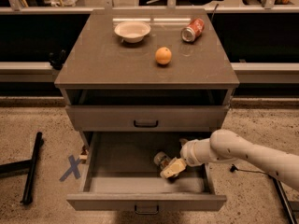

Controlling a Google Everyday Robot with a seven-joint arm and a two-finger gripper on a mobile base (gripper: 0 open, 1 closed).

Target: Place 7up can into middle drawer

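The middle drawer [93, 160] is pulled out at the bottom of the grey cabinet, with tall side walls and a dark bar handle on its front panel [145, 209]. The 7up can [161, 159], dented and silvery, is low inside the drawer, right of centre, at or near its floor. My gripper [171, 169] reaches into the drawer from the right and sits right against the can's lower right side. The gripper is open and no longer holds the can.
A second grey drawer front [145, 119] with a dark handle is closed just above. On the cabinet top [103, 62] are a white bowl [132, 31], an orange [163, 55] and a red soda can [193, 30] on its side. A blue X [71, 167] and a black bar [32, 166] are on the floor at left.
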